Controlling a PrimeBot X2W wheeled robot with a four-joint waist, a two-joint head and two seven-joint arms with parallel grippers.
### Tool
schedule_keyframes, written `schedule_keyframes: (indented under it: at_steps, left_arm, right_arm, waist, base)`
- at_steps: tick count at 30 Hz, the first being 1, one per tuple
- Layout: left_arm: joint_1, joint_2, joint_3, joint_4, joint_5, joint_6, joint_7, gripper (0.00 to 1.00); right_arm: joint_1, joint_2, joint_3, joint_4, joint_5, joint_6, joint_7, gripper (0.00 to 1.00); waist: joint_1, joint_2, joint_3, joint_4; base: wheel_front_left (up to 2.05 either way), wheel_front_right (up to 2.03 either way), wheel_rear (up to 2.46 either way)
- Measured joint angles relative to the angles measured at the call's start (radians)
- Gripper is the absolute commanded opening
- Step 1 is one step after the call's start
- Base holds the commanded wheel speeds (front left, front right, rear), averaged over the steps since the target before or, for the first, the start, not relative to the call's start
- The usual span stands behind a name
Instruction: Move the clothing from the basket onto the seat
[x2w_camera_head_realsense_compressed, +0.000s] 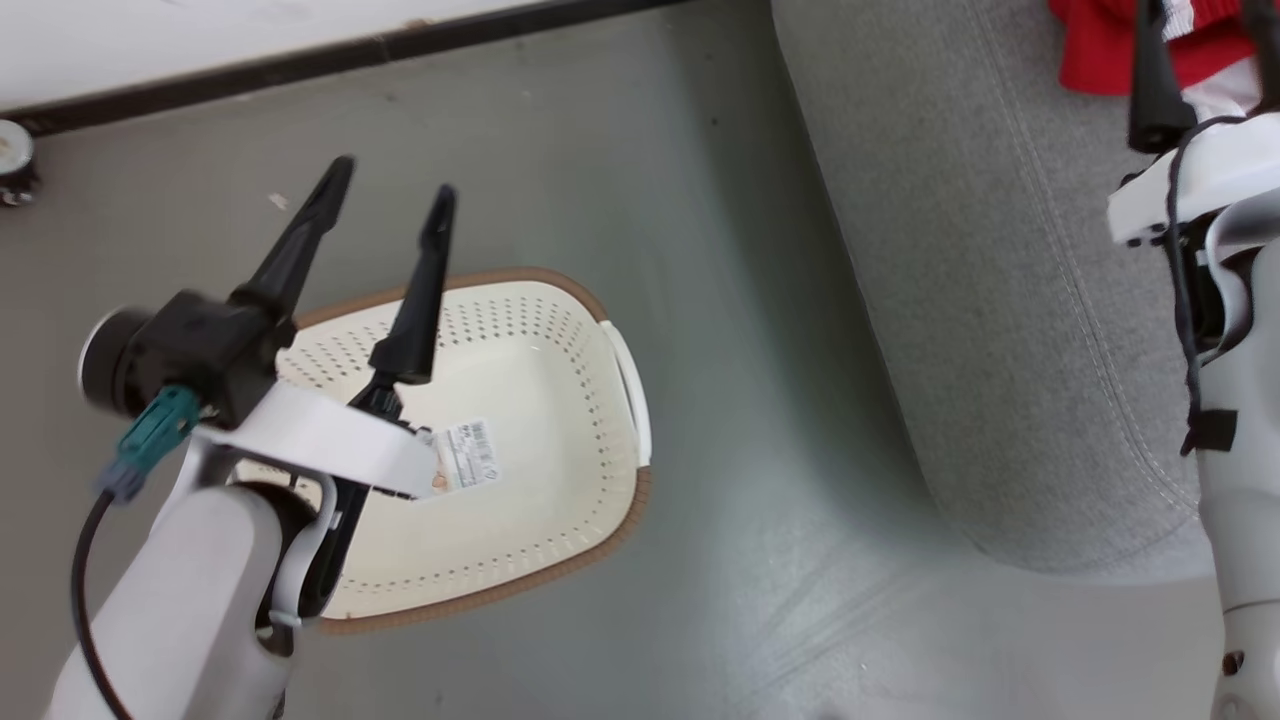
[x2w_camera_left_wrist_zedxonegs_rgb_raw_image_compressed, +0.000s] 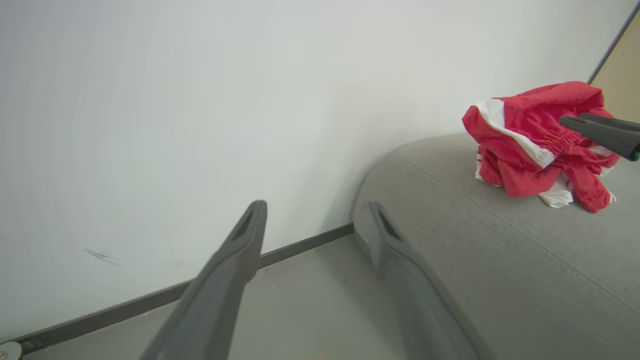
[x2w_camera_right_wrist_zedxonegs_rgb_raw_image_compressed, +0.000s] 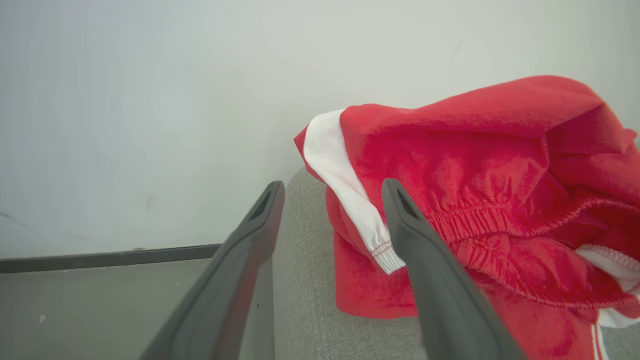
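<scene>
The red clothing (x2w_camera_head_realsense_compressed: 1100, 45) with white trim lies bunched on the grey seat (x2w_camera_head_realsense_compressed: 1000, 300) at the top right of the head view. My right gripper (x2w_camera_head_realsense_compressed: 1208, 45) is open right at it, its fingers pointing at the pile. In the right wrist view the right gripper (x2w_camera_right_wrist_zedxonegs_rgb_raw_image_compressed: 333, 189) is open, one finger in front of the clothing (x2w_camera_right_wrist_zedxonegs_rgb_raw_image_compressed: 475, 165) and the seat (x2w_camera_right_wrist_zedxonegs_rgb_raw_image_compressed: 305, 300) below. The cream basket (x2w_camera_head_realsense_compressed: 560, 400) stands on the floor with no garment inside. My left gripper (x2w_camera_head_realsense_compressed: 392, 185) hovers open above it. The left wrist view shows the left gripper (x2w_camera_left_wrist_zedxonegs_rgb_raw_image_compressed: 312, 210) open, holding nothing, with the clothing (x2w_camera_left_wrist_zedxonegs_rgb_raw_image_compressed: 525, 145) on the seat (x2w_camera_left_wrist_zedxonegs_rgb_raw_image_compressed: 500, 260).
A paper label (x2w_camera_head_realsense_compressed: 465, 455) is stuck to the basket's bottom. Grey floor (x2w_camera_head_realsense_compressed: 750, 450) separates basket and seat. A dark baseboard (x2w_camera_head_realsense_compressed: 300, 60) runs along the white wall, with a small round object (x2w_camera_head_realsense_compressed: 12, 160) at the far left.
</scene>
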Motion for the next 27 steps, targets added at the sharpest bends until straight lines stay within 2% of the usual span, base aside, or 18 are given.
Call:
schedule_keyframes:
  at_steps: [5, 9, 23, 27]
  left_arm:
    - [0.071, -0.026, 0.051, 0.009, -0.034, 0.038, -0.055, 1.0]
    - [0.117, -0.039, 0.074, 0.019, -0.063, 0.05, -0.091, 1.0]
    - [0.24, -0.075, 0.133, 0.062, -0.12, 0.059, -0.193, 1.0]
    - [0.263, -0.084, 0.145, 0.073, -0.13, 0.057, -0.202, 1.0]
  right_arm:
    - [0.02, -0.001, 0.064, -0.004, -0.002, 0.0, -0.01, 1.0]
    - [0.032, -0.003, 0.117, -0.012, 0.001, 0.0, -0.012, 1.0]
    - [0.124, -0.002, 0.24, -0.042, 0.039, 0.0, -0.021, 1.0]
    - [0.154, -0.003, 0.259, -0.102, 0.06, 0.0, -0.022, 1.0]
  waist:
    - [0.0, 0.0, -0.039, 0.032]
    - [0.0, -0.0001, -0.069, 0.061]
    - [0.0, 0.0, -0.168, 0.165]
    - [0.0, 0.0, -0.196, 0.194]
  base:
    - [0.0, 0.0, 0.0]
    - [0.0, 0.0, 0.0]
    - [0.0, 0.0, 0.0]
    - [0.0, 0.0, 0.0]
